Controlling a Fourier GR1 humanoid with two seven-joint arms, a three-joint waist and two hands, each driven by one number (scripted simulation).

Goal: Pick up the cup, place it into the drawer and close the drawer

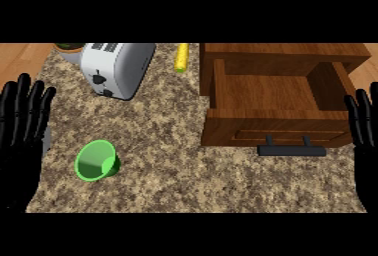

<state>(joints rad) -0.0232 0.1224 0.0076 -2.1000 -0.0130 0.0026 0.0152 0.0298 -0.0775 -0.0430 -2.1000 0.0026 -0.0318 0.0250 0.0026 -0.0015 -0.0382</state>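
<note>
Lying on its side on the counter, the green cup sits near the left hand and well apart from the open drawer, so the pick-up looks not yet begun. The next move likely calls for the left hand to come over the cup and curl round it. Both it and the right hand rest at the edges, fingers straight, spread and upward, holding nothing.
</note>
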